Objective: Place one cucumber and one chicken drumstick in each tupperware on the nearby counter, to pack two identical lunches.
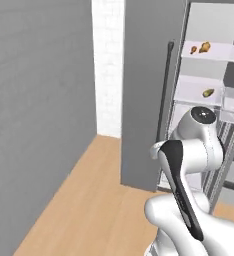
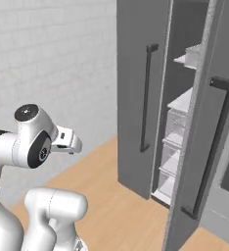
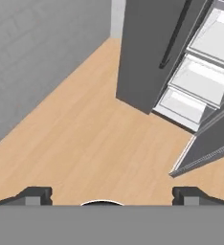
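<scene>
Two small golden-brown chicken drumstick pieces [image 1: 204, 47] lie on an upper shelf of the open fridge. A green piece [image 1: 208, 92] lies on the shelf below; it looks like a cucumber. My gripper [image 3: 112, 198] is open, its two dark fingertips [image 3: 37, 196] stand far apart with nothing between them, and it looks down at the wooden floor in front of the fridge, well short of the shelves. The tupperware and the counter are out of view.
The tall grey fridge stands ahead with only the right door open: the left door [image 2: 136, 98] with a long dark handle, the right door [image 2: 204, 147] swung toward me. Clear drawers [image 3: 200, 79] sit low inside. A grey wall [image 1: 39, 100] runs along the left; the wooden floor [image 1: 89, 210] lies between.
</scene>
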